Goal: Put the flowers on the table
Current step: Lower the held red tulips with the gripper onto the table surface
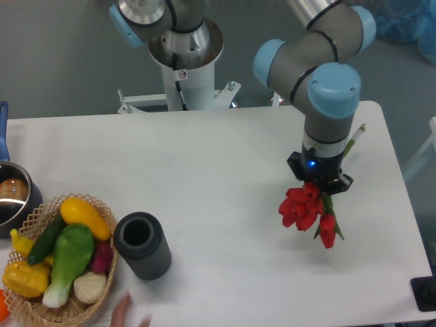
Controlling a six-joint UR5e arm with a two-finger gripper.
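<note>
Hanging under the gripper point(320, 182), the flowers point(308, 208) are held by their green stems, and the fingers are closed tight on them. The red blooms are seen over the right part of the table point(225, 157). A dark cylinder point(142, 245) and a basket point(41, 310) of vegetables point(65, 252) are found far to the left.
</note>
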